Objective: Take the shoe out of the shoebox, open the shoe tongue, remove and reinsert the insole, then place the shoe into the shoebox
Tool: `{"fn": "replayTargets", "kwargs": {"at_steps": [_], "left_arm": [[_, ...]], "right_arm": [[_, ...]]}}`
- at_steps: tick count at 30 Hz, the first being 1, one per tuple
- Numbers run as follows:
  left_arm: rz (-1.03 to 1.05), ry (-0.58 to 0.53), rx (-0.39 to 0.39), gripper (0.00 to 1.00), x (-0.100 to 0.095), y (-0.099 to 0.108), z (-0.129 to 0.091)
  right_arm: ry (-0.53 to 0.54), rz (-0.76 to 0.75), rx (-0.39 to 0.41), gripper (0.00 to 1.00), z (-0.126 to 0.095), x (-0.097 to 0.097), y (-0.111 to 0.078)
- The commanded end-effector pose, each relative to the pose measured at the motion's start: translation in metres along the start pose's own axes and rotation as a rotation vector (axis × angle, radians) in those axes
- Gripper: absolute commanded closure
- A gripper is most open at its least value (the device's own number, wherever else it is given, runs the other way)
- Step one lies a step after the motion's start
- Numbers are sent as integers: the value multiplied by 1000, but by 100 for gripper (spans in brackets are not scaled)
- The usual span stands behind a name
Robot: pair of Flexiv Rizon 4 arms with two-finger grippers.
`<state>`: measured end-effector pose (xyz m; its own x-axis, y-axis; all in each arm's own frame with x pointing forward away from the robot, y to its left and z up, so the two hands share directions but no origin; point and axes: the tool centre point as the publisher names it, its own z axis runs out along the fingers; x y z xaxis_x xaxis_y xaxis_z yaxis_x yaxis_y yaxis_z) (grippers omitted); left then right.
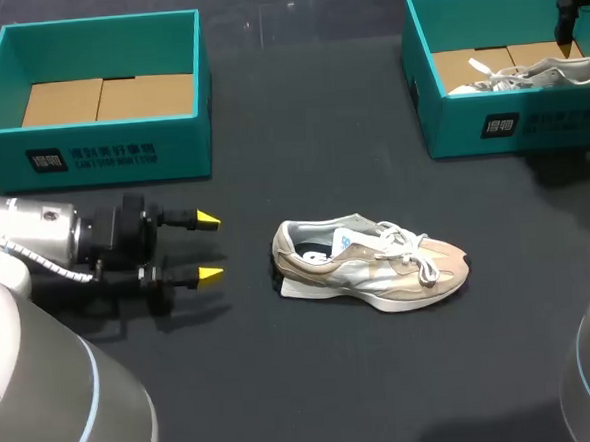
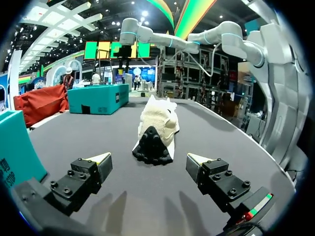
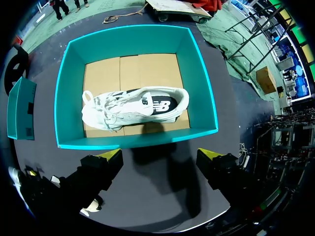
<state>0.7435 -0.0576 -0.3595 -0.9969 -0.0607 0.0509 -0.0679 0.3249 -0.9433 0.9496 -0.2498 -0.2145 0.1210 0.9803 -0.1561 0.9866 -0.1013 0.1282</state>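
- while its yellow-tipped fingers stand spread and bare, the left gripper [image 1: 209,248] sits over the matte black table [image 1: 315,380], with the beige shoe [image 1: 373,266], white-laced, apart at its 3 o'clock.
- right gripper [image 3: 160,156], fingers parted, hangs above a teal shoebox [image 3: 64,98] holding a white shoe [image 3: 135,108] on cardboard [image 3: 103,73].
- second shoebox [image 1: 110,152] at the left gripper's 11 o'clock.

The table [image 1: 285,382] is showing a plain charcoal-black surface. The beige shoe [image 1: 373,263] is displaying tan and white panels, white laces, a small blue mark inside, and black at toe and heel. The left shoebox [image 1: 170,148] and the right shoebox [image 1: 450,131] are showing teal walls with black print and brown cardboard floors. The white shoe [image 3: 113,110] is showing white with a black insole. The left end effector [image 1: 209,248] and right end effector [image 3: 160,160] are showing black fingers tipped bright yellow.
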Motion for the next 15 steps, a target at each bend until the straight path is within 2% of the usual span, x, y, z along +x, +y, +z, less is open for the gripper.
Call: {"fn": "replayTargets", "kwargs": {"at_steps": [1, 8, 15], "left_arm": [[-2, 15, -10, 0, -5, -3, 0], [-2, 15, -10, 0, -5, -3, 0], [20, 49, 1, 0, -4, 1, 18]], "right_arm": [[0, 1, -1, 0, 0, 0, 0], [0, 1, -1, 0, 0, 0, 0], [0, 1, -1, 0, 0, 0, 0]]}}
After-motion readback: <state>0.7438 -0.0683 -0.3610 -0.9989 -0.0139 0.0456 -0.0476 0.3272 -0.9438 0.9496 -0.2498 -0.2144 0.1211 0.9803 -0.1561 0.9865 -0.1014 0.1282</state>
